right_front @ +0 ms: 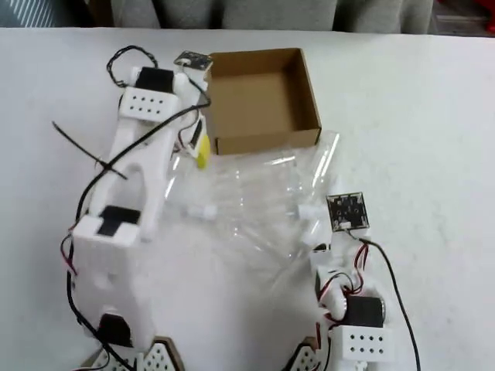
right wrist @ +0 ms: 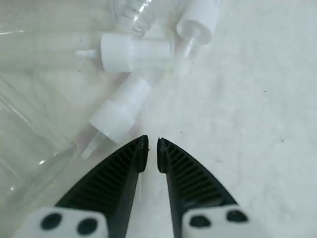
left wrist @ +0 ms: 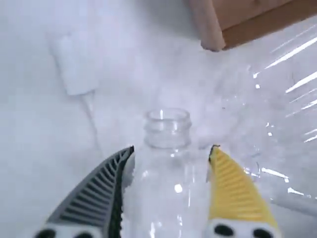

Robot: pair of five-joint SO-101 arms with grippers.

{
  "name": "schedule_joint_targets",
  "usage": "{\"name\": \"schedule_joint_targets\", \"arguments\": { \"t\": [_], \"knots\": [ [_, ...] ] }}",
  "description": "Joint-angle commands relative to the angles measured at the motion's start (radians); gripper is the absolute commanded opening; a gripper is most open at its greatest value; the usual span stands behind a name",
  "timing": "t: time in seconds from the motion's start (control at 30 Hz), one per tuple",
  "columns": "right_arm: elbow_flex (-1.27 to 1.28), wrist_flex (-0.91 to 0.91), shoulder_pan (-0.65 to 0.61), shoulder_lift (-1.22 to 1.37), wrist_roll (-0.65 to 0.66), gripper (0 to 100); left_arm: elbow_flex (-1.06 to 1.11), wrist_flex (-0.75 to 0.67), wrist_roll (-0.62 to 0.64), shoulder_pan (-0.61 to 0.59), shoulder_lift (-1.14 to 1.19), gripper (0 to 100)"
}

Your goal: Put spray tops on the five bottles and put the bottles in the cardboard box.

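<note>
My left gripper (left wrist: pixel 171 148) has its grey and yellow fingers shut on a clear bottle (left wrist: pixel 166 188) whose open neck carries no top. It sits by the front left corner of the cardboard box (right_front: pixel 263 100), and the box corner (left wrist: pixel 247 20) shows close beyond the bottle. More clear bottles (right_front: pixel 255 201) lie in a heap in front of the box. My right gripper (right wrist: pixel 150 148) is nearly shut, its black fingers holding nothing, just short of a white spray top (right wrist: pixel 116 114). Two more spray tops (right wrist: pixel 133 52) lie beyond it, beside a bottle neck (right wrist: pixel 133 12).
The right arm (right_front: pixel 344 301) sits at the near right and the left arm (right_front: pixel 131 185) stretches along the left side. A loose spray top (right_front: pixel 205 210) lies mid-table. A white spray top lies left of the box. Bare table spreads to the right.
</note>
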Motion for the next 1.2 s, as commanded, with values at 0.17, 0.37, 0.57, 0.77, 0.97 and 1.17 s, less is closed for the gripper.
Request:
{"name": "schedule_joint_targets", "arguments": {
  "t": [0.17, 0.37, 0.57, 0.77, 0.97, 1.17],
  "knots": [
    [0.006, -0.015, 0.001, -0.004, 0.009, 1.7, 0.617, -0.442, 0.011, -0.038, -0.478, 2],
    [0.006, -0.015, -0.001, -0.004, 0.009, 1.8, 0.950, -0.677, 0.011, -0.038, -0.720, 2],
    [0.002, -0.019, 0.005, -0.004, 0.009, 1.6, 1.189, -0.844, 0.011, -0.038, -0.886, 2],
    [-0.072, -0.061, 0.047, -0.005, 0.011, 1.8, 1.433, -1.106, 0.012, -0.070, -1.027, 2],
    [-0.095, -0.234, 0.059, 0.004, 0.031, 1.9, 1.590, -1.275, 0.150, -0.214, -1.227, 2],
    [-0.356, -0.157, 0.018, 0.124, 0.060, 1.9, 1.734, -1.372, 0.255, -0.272, -1.379, 2]
  ]
}}
